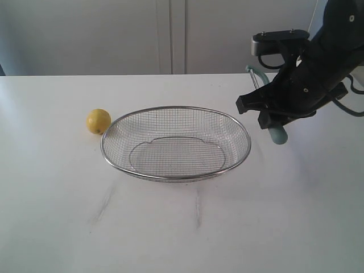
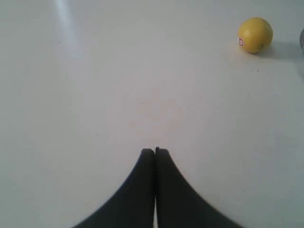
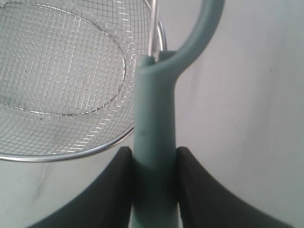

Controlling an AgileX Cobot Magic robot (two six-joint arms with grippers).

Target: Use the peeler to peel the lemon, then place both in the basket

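The left gripper point(image 2: 155, 156) shows only in its own wrist view. Its two black fingers point(image 2: 142, 190) are pressed together with nothing between them, above the bare white table point(image 1: 57, 216).

The lemon point(image 1: 98, 121) lies on the table just beside the left end of the basket point(image 1: 170, 178), outside it. I cannot tell whether it touches the rim. In the left wrist view the lemon point(image 2: 255, 34) has a small round sticker point(image 2: 241, 42), white with a red ring. The writing on the sticker is too small to read.

The basket stands in the middle of the table, and nothing lies on its mesh.

At the right, the right gripper point(image 1: 267, 114) grips the peeler point(image 1: 278, 135) near the right end of the basket. In the exterior view the dark arm hides the middle of the peeler, so only the rounded end of the teal handle and a piece of the curved head are seen. In the right wrist view the fingers point(image 3: 121, 175) are clamped on both sides of the handle point(image 3: 154, 142). The head is cut off by the edge of the picture, so the blade is hard to make out. Whether the peeler touches the table I cannot tell.
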